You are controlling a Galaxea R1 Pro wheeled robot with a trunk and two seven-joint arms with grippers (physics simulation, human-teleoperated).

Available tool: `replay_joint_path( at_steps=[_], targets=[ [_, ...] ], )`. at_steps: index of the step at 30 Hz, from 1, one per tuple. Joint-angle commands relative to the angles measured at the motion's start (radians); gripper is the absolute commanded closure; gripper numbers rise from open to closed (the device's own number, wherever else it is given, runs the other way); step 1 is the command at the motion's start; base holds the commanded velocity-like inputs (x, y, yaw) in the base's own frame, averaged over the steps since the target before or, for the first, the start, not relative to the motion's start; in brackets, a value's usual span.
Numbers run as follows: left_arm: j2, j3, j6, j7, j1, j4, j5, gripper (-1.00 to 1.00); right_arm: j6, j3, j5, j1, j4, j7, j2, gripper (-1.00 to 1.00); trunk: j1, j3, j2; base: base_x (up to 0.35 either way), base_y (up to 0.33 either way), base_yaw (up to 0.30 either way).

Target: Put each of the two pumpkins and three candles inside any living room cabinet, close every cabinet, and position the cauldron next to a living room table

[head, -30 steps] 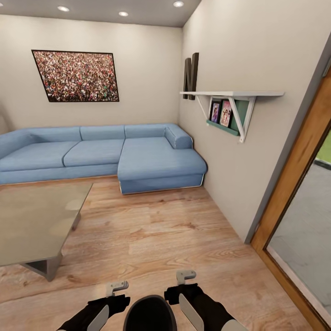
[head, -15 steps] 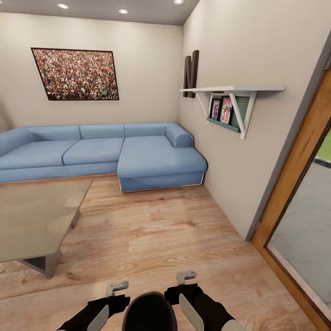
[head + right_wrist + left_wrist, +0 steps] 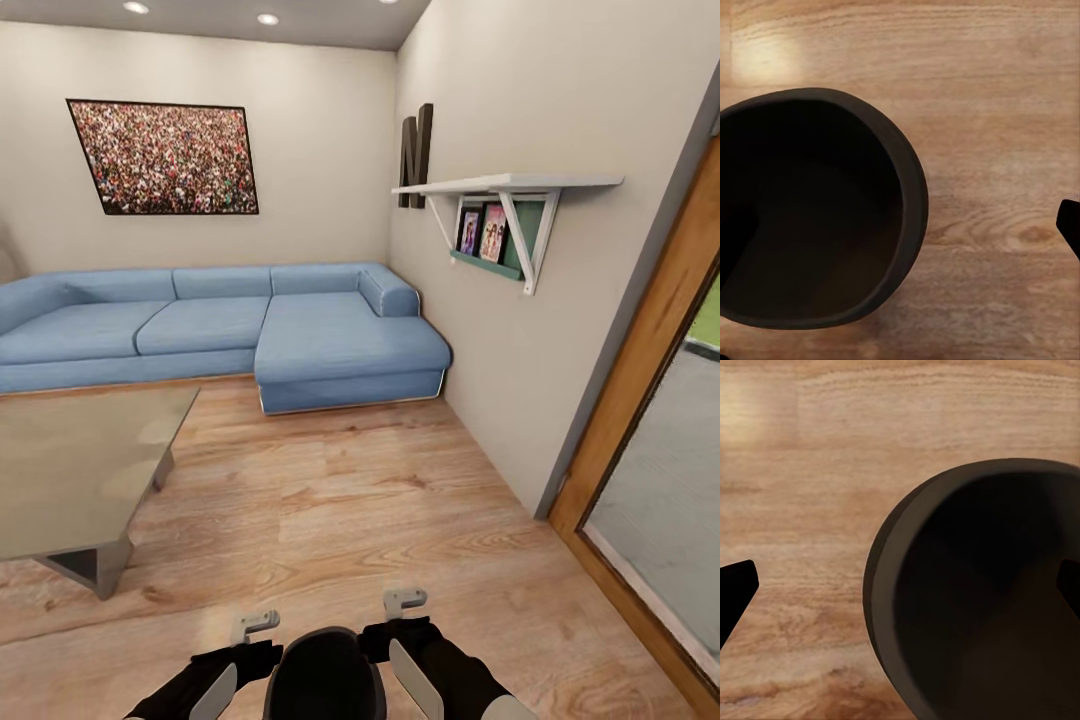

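Both arms reach low and forward, left gripper (image 3: 255,627) and right gripper (image 3: 404,601) seemingly spread wide.

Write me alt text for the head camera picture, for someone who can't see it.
A round matte black cauldron sits between the robot's left gripper and right gripper at the bottom edge, above a light wood floor. A low glossy grey coffee table stands to the left, with a blue sectional sofa along the far wall.

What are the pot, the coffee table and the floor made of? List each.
Pot: matte black, perhaps cast iron; no shine.
Coffee table: glossy grey top with reflections, maybe glass or lacquer.
Floor: light wood planks, visible grain.
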Motion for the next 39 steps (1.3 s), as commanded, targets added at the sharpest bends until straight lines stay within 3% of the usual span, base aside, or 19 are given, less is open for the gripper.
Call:
replay_joint_path(
  at_steps=[1, 39],
  targets=[
    [0.001, -0.008, 0.004, 0.008, 0.0, -0.003, 0.01, -1.0, 0.002, 0.004, -0.008, -0.001, -0.001, -0.009, 0.0, -1.0, 0.004, -0.004, -0.008, 0.0, 0.0, 0.0],
    [0.001, -0.008, 0.011, -0.009, 0.0, -0.003, 0.01, -1.0, 0.003, 0.006, -0.01, -0.001, -0.002, -0.009, 0.0, -1.0, 0.149, -0.123, -0.274, 0.0, 0.0, 0.0]
  ],
)
